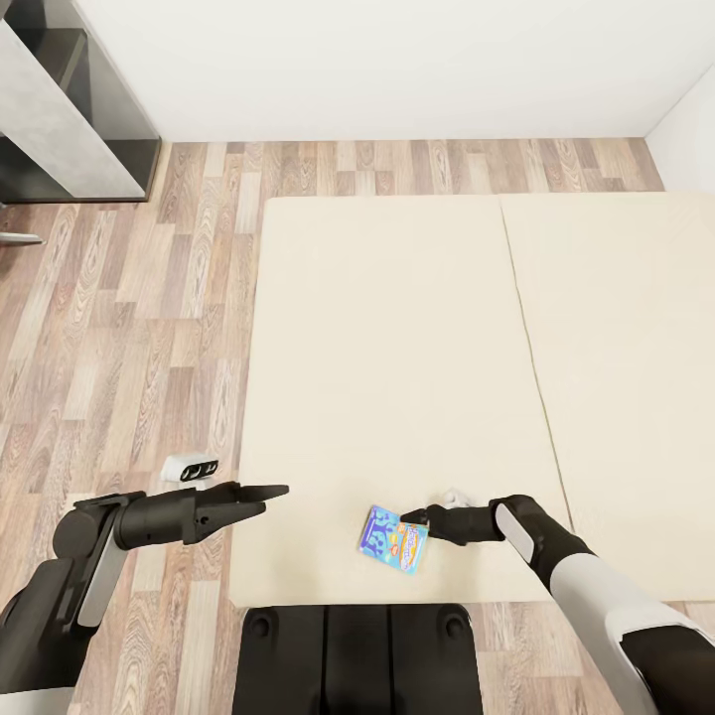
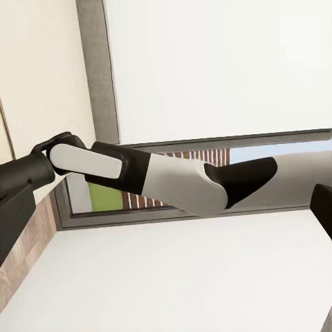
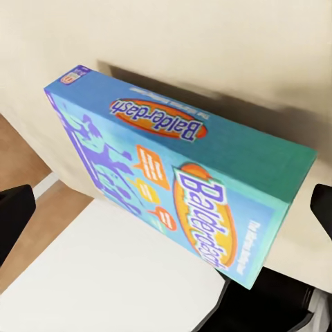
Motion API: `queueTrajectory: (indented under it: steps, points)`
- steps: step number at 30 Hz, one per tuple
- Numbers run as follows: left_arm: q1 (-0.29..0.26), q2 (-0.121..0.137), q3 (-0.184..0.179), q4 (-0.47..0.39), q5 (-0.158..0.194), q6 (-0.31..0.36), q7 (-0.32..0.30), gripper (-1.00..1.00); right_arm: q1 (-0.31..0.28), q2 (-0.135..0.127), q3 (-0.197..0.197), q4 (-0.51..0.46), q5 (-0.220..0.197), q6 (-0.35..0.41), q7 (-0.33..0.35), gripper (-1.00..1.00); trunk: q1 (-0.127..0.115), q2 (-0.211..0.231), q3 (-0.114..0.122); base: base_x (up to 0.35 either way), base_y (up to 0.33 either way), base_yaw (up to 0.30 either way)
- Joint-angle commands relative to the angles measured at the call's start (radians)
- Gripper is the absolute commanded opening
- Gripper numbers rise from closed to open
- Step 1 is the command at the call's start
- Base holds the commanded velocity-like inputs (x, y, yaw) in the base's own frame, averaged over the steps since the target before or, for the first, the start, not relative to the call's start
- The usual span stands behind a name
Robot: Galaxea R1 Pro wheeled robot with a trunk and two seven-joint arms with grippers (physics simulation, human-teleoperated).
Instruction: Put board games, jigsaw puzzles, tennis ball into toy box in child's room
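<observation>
A small blue board game (image 1: 394, 539) lies on the bed (image 1: 397, 328) near its front edge. It reads "Balderdash" in the right wrist view (image 3: 187, 187). My right gripper (image 1: 417, 516) is at the box's far right corner. Its jaws stand open, with the box between the two fingertips (image 3: 15, 207) and touching neither. My left gripper (image 1: 270, 494) hovers over the bed's left edge, pointing right, about a hand's width left of the game. It is open and empty (image 2: 168, 211). My right forearm (image 2: 180, 181) crosses the left wrist view.
Wood-plank floor (image 1: 129, 328) runs along the bed's left and far sides. A grey shelf unit (image 1: 70, 119) stands at the back left against the white wall. A small white camera sits on my left wrist. My dark base (image 1: 357, 655) is at the bed's front edge.
</observation>
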Motion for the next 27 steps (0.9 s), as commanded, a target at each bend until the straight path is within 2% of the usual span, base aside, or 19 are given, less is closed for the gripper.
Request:
queueTrajectory:
  steps: [1,7,9,13,16,27]
  points:
    - [0.000,0.000,0.000,0.000,-0.001,0.011,-0.004,1.00,0.000,-0.001,0.004,-0.001,-0.003,0.003,0.001,1.00,0.001,-0.002,-0.001,0.000,0.000,0.000]
    - [-0.001,-0.001,-0.003,0.000,-0.001,0.011,-0.004,1.00,0.000,0.000,0.010,-0.001,-0.003,0.002,0.001,1.00,0.001,-0.002,-0.001,0.000,0.000,0.000]
    - [0.000,-0.002,-0.004,0.000,-0.001,0.011,-0.004,1.00,0.000,0.009,0.021,-0.002,-0.003,0.002,0.001,1.00,0.001,-0.002,-0.001,0.000,0.000,0.000]
    - [0.000,-0.002,-0.004,0.000,-0.001,0.011,-0.004,1.00,0.000,0.060,0.042,-0.009,-0.003,0.000,0.002,1.00,0.001,-0.002,-0.001,0.000,0.000,0.000]
    - [0.000,-0.001,-0.004,0.000,-0.001,0.011,-0.004,1.00,0.000,0.078,0.046,-0.011,-0.003,-0.005,0.001,1.00,0.001,-0.002,-0.001,0.000,0.000,0.000]
    - [0.000,-0.002,-0.006,0.000,-0.002,0.010,-0.004,1.00,0.000,0.086,0.043,-0.017,-0.006,-0.022,0.004,1.00,0.001,-0.002,-0.001,0.000,0.000,0.000]
